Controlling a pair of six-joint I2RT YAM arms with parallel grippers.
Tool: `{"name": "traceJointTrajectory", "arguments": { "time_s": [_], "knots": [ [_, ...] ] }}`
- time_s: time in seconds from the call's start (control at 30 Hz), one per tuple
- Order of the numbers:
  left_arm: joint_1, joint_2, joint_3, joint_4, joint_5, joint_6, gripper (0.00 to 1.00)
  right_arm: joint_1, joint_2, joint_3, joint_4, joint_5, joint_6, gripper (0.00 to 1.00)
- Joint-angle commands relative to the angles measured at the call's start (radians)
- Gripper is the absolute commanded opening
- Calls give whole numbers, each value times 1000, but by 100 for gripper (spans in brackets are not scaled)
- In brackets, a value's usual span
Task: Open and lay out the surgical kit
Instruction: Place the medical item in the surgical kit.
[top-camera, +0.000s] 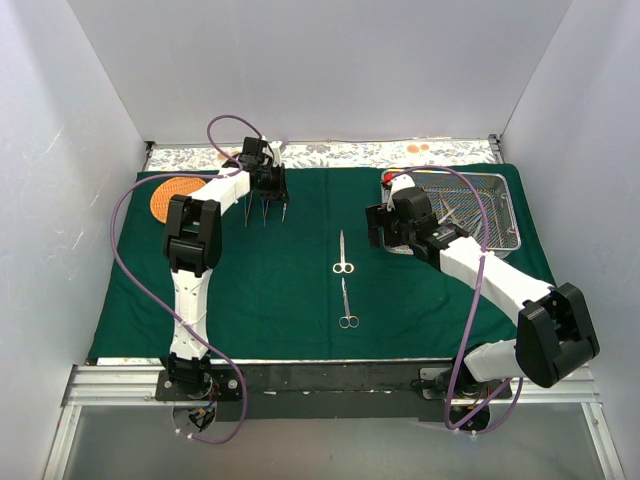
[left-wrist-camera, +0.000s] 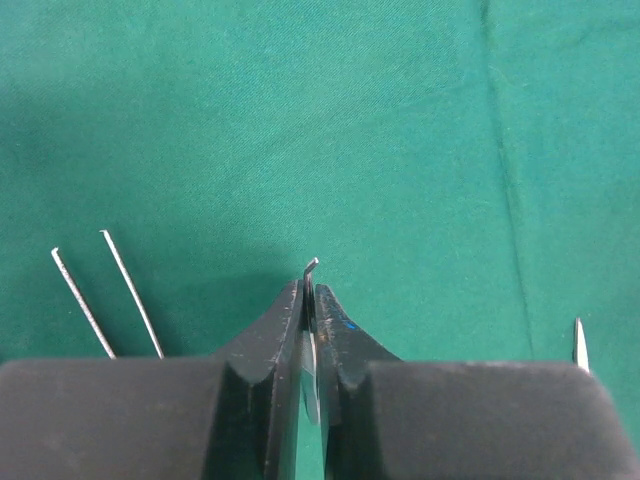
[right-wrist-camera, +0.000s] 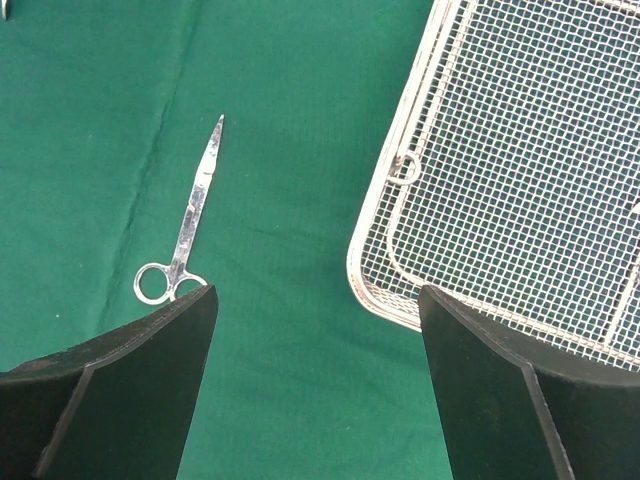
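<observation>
Left wrist view: left gripper (left-wrist-camera: 310, 290) pressed shut, pinching a thin hook-tipped steel instrument (left-wrist-camera: 311, 266) over the dark green cloth wrap (left-wrist-camera: 300, 120).
Right gripper (right-wrist-camera: 317, 295): spread, empty, between silver scissors (right-wrist-camera: 190, 220) and the rectangular wire-mesh tray (right-wrist-camera: 400, 165).
Done: cloth open and flat, several instruments laid out.
Left: likely a few steel pieces (top-camera: 448, 210) in the tray.
</observation>
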Motion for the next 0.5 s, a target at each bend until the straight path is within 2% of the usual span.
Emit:
{"name": "traceJointTrajectory", "arguments": {
  "time_s": [0.0, 0.17, 0.33, 0.47],
  "knots": [
    [8, 12, 32, -12, 5, 1, 8, -15, -1, 15, -2, -7, 8, 89],
    [14, 23, 29, -10, -10, -14, 13, -18, -2, 12, -6, -8, 5, 89],
    [27, 11, 6, 10, -15, -48, 24, -21, -5, 5, -5, -11, 4, 89],
    [30, -1, -13, 27, -20, -68, 26, -24, -4, 5, -6, -16, 2, 89]
  ]
}}
